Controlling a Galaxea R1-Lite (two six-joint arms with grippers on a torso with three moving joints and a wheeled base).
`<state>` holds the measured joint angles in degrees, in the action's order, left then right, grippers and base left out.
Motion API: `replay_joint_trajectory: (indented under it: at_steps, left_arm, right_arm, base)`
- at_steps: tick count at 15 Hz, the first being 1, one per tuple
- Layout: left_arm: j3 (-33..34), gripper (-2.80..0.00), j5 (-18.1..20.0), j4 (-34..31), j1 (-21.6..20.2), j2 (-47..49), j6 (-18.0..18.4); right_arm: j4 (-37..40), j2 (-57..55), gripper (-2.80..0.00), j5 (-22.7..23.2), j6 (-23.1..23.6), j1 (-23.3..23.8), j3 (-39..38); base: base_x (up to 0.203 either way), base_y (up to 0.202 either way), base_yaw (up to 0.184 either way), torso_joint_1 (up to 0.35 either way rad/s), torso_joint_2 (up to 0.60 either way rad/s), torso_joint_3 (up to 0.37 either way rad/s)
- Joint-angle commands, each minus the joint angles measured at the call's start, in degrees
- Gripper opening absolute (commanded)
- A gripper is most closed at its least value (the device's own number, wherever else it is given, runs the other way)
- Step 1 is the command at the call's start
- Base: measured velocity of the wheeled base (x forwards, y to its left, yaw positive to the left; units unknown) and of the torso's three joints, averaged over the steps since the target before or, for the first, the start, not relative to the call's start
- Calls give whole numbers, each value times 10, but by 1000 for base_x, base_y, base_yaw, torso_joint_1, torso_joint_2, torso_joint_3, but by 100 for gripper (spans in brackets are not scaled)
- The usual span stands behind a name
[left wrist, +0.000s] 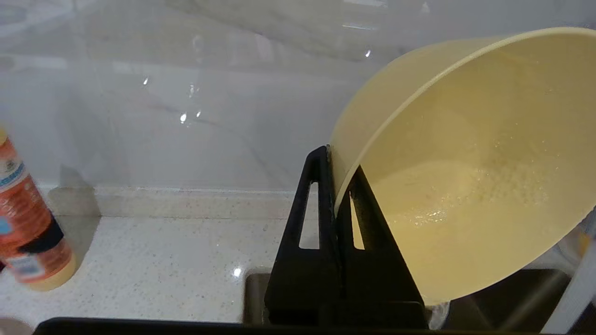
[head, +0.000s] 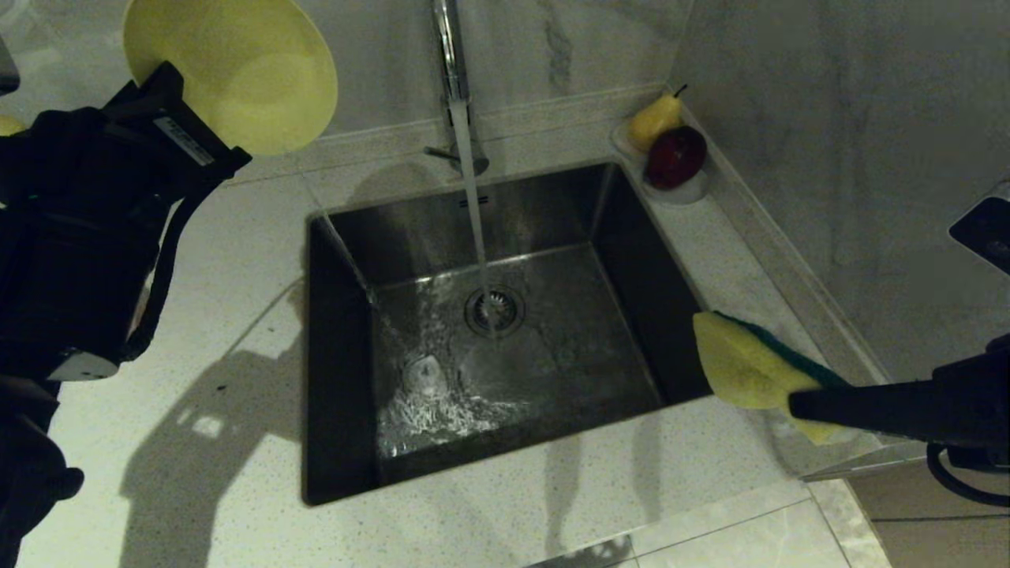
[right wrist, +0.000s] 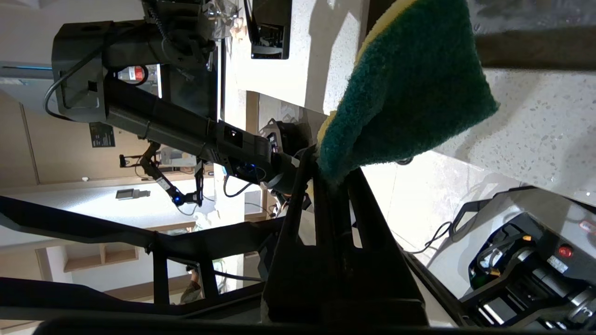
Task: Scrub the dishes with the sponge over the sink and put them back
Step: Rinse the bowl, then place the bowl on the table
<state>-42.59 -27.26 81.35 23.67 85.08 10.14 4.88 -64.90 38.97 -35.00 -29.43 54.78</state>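
A yellow bowl [head: 237,67] is held up at the far left, above the counter, tilted with its wet inside facing out. My left gripper [head: 170,110] is shut on its rim; the wrist view shows the bowl [left wrist: 470,186] and the left gripper [left wrist: 336,172] pinching its edge. To the right of the sink [head: 552,213], over the counter, my right gripper [head: 797,406] is shut on the sponge [head: 746,363], yellow foam up and green layer behind. In the right wrist view the sponge [right wrist: 409,83] sticks out from the right gripper [right wrist: 333,174]. A small dish under the fruit is in view.
Water runs from the tap [head: 451,55] into the basin onto the drain strainer [head: 495,309]. A small white dish [head: 688,192] with a pear and a red apple stands at the sink's back right corner. An orange bottle [left wrist: 28,223] stands on the left counter.
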Motion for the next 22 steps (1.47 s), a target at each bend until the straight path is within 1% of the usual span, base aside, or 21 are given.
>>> replay_joint_trajectory:
  at_steps: [1,3,4,5,6,7,8,9,10,11,12,13,14,15,17,19,20,21,22]
  left_arm:
    - [-1,-280,-14,-34,0,2,-5]
    - [-7,-280,-30,-153,-1,-8,-32]
    - [-13,-280,-36,-184,-1,-15,-49]
    - [-34,-280,-36,-244,-1,-25,-78]
    - [-59,-280,-33,-343,-1,-33,-110]
    - [-94,-280,-21,-488,-3,-40,-151]
    - [-150,-280,11,-684,-11,-45,-204]
    - [-225,-280,53,-856,-29,-49,-258]
    - [-302,-280,108,-998,-64,-53,-315]
    - [-352,-280,149,-1083,-116,-57,-358]
    - [-378,-280,178,-1123,-166,-60,-387]
    - [-382,-280,197,-1140,-214,-63,-410]
    - [-377,-280,209,-1149,-253,-65,-428]
    - [-367,-280,217,-1154,-288,-67,-439]
    - [-345,-280,228,-1157,-342,-63,-461]
    - [-332,-280,258,-1156,-382,-46,-479]
    - [-324,-280,269,-1155,-391,-37,-485]
    - [-318,-280,270,-1152,-394,-28,-488]
    - [-312,-280,270,-1136,-405,-16,-495]
  right_arm:
    - [0,6,-280,2,-3,0,-4]
    - [0,12,-280,2,-2,0,-11]
    - [0,13,-280,2,-2,0,-12]
    - [3,18,-280,1,-3,0,-15]
    - [2,19,-280,1,-2,0,-18]
    - [3,20,-280,0,-3,1,-20]
    - [10,21,-280,-1,-2,4,-21]
    - [15,19,-280,-2,1,10,-22]
    - [16,11,-280,-2,2,21,-24]
    - [14,8,-280,-2,3,31,-27]
    - [14,8,-280,-2,4,34,-28]
    - [16,8,-280,-2,4,35,-29]
    - [16,8,-280,-2,4,35,-30]
    - [17,7,-280,-2,4,36,-31]
    - [17,4,-280,-2,4,35,-31]
    - [17,-3,-280,-2,4,35,-31]
    - [16,-5,-280,-2,4,34,-31]
    - [16,-7,-280,-2,4,34,-29]
    - [16,-7,-280,-2,4,34,-27]
  base:
    - [0,0,0,0,0,0]
    - [0,0,0,0,0,0]
    - [0,0,0,0,0,0]
    - [0,0,0,0,0,0]
    - [0,0,0,0,0,0]
    - [0,0,0,0,0,0]
    - [0,0,0,0,0,0]
    - [0,0,0,0,0,0]
    - [0,0,0,0,0,0]
    - [0,0,0,0,0,0]
    - [0,0,0,0,0,0]
    - [0,0,0,0,0,0]
    - [0,0,0,0,0,0]
    - [0,0,0,0,0,0]
    - [0,0,0,0,0,0]
    - [0,0,0,0,0,0]
    - [0,0,0,0,0,0]
    - [0,0,0,0,0,0]
    - [0,0,0,0,0,0]
